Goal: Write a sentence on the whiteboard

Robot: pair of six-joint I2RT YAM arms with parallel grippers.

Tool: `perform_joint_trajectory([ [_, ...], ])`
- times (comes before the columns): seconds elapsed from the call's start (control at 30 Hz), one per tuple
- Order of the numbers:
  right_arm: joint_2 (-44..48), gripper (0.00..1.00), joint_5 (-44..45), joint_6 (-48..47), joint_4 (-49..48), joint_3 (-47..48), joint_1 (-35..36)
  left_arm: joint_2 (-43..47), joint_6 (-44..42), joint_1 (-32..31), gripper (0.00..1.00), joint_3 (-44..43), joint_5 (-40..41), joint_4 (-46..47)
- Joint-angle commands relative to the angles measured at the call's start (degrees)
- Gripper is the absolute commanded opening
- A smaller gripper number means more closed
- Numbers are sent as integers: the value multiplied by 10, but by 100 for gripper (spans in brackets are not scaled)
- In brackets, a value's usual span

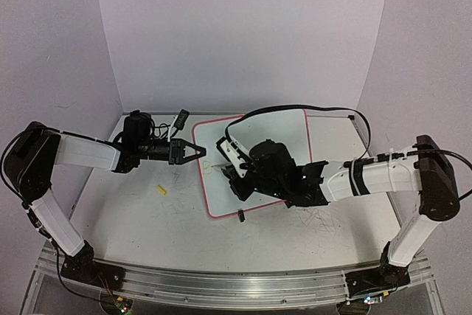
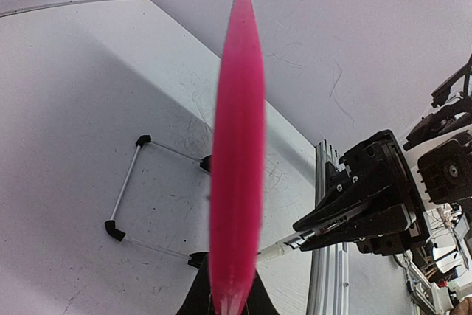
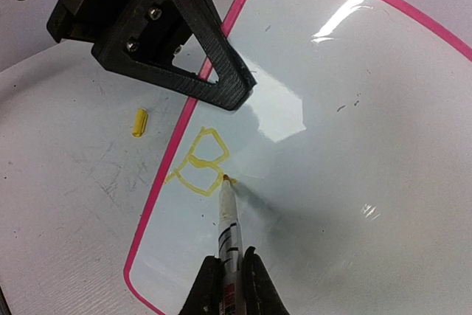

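While the sentence is showing as just one yellow letter B, it is sitting right inside the left edge of the whiteboard, roughly midway along that edge. The whiteboard is lying flat on the table, pink rim all round, turned a bit askew. The marker tip is touching the whiteboard surface at the lower right corner of the B, with the barrel leaning back toward the whiteboard's near edge. The right gripper is hanging over the near-left part of the whiteboard, jaws clamping tight on the marker barrel. The left gripper is extending in from off the whiteboard's left side, jaws pinching the whiteboard's pink rim just beyond the B. In the left wrist view, that rim is running straight up between the fingers. A yellow cap is lying on the table off the whiteboard's left edge, apart from it. A small black clip is sitting right at the whiteboard's near edge.
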State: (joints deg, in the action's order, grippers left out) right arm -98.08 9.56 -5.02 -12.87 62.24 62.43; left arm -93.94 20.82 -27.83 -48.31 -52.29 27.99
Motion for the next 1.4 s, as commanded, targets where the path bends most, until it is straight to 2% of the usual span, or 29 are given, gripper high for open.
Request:
perform_joint_trajectory([
  [0.0,4,0,28,16,-7,9,1,-4,-9,-2,0,-19,-6,-3],
  [1.03,20,0,-1,38,14,-29,8,-1,-7,-2,0,-18,-7,-4],
  [1.37,13,0,22,42,-5,-21,9,-1,-5,-2,0,-20,-8,-4],
])
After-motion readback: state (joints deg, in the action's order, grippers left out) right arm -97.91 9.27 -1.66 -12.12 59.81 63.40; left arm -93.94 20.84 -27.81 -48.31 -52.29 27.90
